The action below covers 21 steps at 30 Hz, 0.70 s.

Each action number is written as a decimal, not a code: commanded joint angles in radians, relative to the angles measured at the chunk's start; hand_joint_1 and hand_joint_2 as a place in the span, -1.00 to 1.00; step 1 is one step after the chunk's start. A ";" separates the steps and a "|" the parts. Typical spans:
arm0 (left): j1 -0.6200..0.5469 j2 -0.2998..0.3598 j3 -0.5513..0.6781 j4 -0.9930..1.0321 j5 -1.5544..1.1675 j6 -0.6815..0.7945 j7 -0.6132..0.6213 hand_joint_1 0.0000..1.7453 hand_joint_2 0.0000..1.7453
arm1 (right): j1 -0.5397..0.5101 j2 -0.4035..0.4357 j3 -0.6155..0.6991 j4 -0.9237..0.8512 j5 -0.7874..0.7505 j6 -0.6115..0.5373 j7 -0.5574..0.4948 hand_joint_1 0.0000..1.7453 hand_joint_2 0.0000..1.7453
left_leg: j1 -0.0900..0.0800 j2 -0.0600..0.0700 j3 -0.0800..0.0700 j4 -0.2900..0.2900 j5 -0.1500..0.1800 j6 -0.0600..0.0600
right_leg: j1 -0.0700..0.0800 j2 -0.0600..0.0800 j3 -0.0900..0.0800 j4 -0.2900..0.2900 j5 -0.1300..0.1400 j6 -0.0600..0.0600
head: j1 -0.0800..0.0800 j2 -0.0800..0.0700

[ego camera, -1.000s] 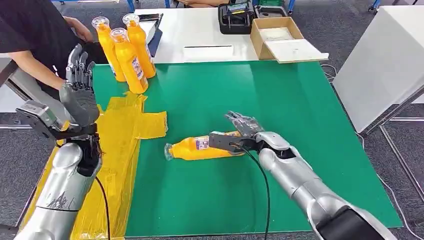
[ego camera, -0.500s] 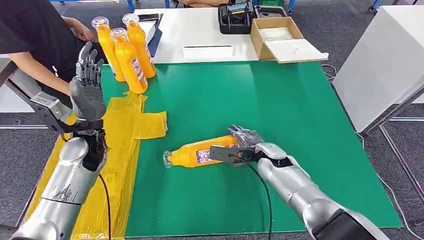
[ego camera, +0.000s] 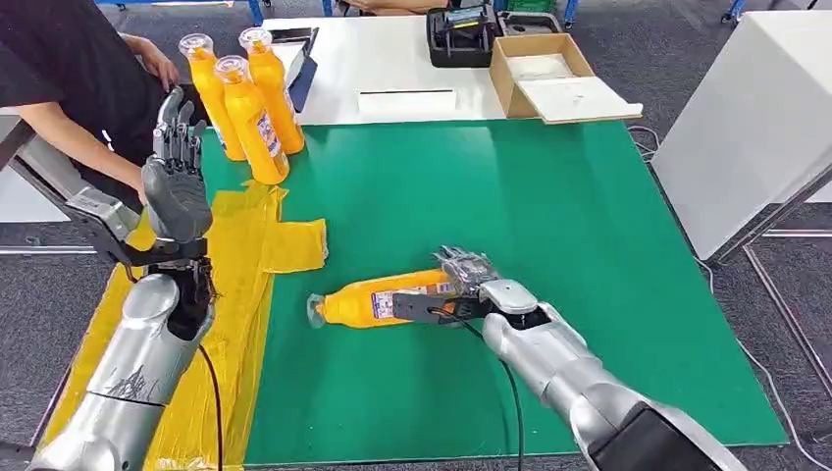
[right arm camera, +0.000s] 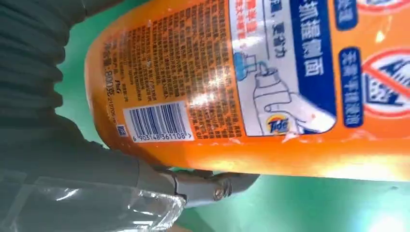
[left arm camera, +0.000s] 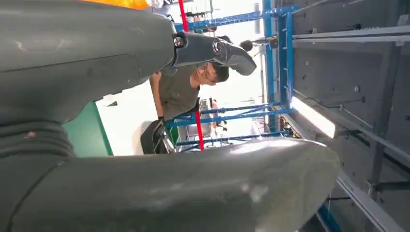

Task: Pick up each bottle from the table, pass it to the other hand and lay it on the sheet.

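Since the earlier frames the right hand [ego camera: 461,285] has pushed the lying bottle [ego camera: 378,302] a little toward the yellow sheet [ego camera: 235,294], its fingers open against the body, low over the green counter [ego camera: 549,196]. Left hand [ego camera: 175,186] waits raised above the sheet, fingers straight and holding nothing. I think the smooth bottle, if held near its base, may tip cap-down or slip during the pass.

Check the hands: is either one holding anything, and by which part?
The right hand only touches the lying orange bottle around its base end, cap pointing away. The left hand is raised, holding nothing.
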 commanded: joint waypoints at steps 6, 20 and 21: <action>0.009 -0.018 0.030 -0.006 -0.005 0.006 0.010 -1.00 -1.00 | -0.047 0.048 0.044 0.042 0.012 -0.008 -0.019 -1.00 -1.00 | -0.001 -0.001 0.002 0.001 -0.002 -0.002 | 0.000 -0.003 0.002 0.001 -0.002 0.000 | 0.000 0.000; 0.011 -0.026 0.043 -0.015 -0.023 0.005 0.019 -1.00 -1.00 | -0.049 0.056 0.014 0.014 0.005 -0.037 -0.036 -1.00 -1.00 | -0.001 -0.001 0.003 0.001 -0.003 -0.002 | -0.001 -0.005 0.003 0.002 -0.003 0.001 | 0.000 0.000; 0.008 -0.026 0.044 -0.012 -0.025 0.003 0.020 -1.00 -1.00 | -0.051 0.057 0.011 0.009 0.005 -0.038 -0.038 -1.00 -1.00 | -0.001 -0.001 0.001 0.001 -0.002 -0.002 | 0.000 -0.003 0.001 0.001 -0.002 0.000 | 0.000 0.000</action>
